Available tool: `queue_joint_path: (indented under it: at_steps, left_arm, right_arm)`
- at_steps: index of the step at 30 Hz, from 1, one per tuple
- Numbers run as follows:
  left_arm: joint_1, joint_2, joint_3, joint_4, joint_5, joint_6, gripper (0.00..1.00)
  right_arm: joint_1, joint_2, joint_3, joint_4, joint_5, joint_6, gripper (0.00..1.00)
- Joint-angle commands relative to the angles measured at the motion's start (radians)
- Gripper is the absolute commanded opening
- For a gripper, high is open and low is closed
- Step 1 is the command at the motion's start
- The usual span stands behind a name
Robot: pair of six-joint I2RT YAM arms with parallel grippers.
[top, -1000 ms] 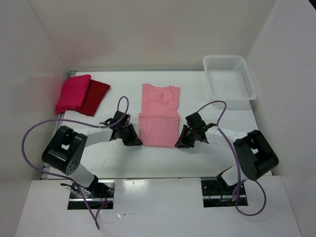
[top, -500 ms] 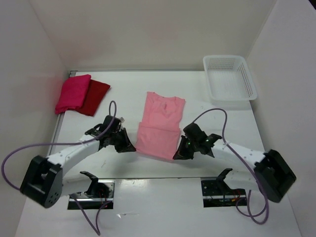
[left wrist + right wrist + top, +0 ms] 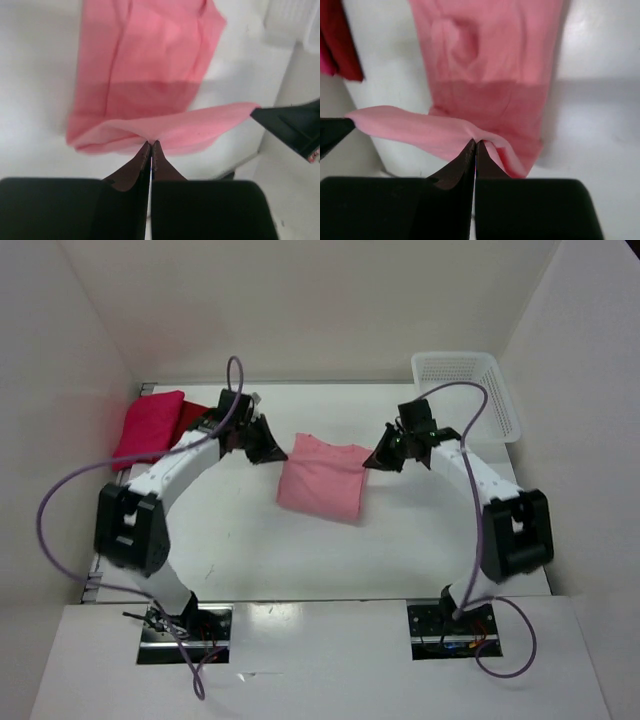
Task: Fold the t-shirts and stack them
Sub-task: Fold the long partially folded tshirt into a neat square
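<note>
Shows left gripper and right gripper each clamped shut on one end of the lifted edge of the salmon shirt, with cloth stretched between them; locates magenta shirt and dark red shirt off to the left of the left gripper.

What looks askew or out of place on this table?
The salmon pink shirt, pinched by the left gripper and right gripper, lies slightly slanted. At far left, the magenta shirt only partly covers the dark red shirt, not a square stack.
</note>
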Motion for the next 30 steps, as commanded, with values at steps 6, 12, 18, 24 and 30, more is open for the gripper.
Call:
queue_joint_path:
  at_steps: [6,12,18,24,30]
  left_arm:
    - [0.036,0.511,0.493,0.054,-0.142,0.083,0.0]
    - [0.057,0.646,0.612,0.124,-0.139,0.037,0.03]
    - [0.088,0.523,0.582,0.161,-0.161,0.038,0.44]
    - [-0.025,0.356,0.184,0.311,-0.092,0.04,0.62]
    - [-0.065,0.345,-0.097,0.397,-0.017,-0.015,0.46]
  right_arm:
    - [-0.127,0.403,0.316,0.062,0.055,-0.145,0.0]
    - [-0.137,0.578,0.502,0.082,0.075,-0.134,0.08]
    - [-0.098,0.484,0.49,0.054,0.135,-0.158,0.49]
    - [-0.011,0.318,0.251,0.138,0.077,-0.114,0.17]
    - [0.066,0.305,0.132,0.169,0.043,-0.092,0.0]
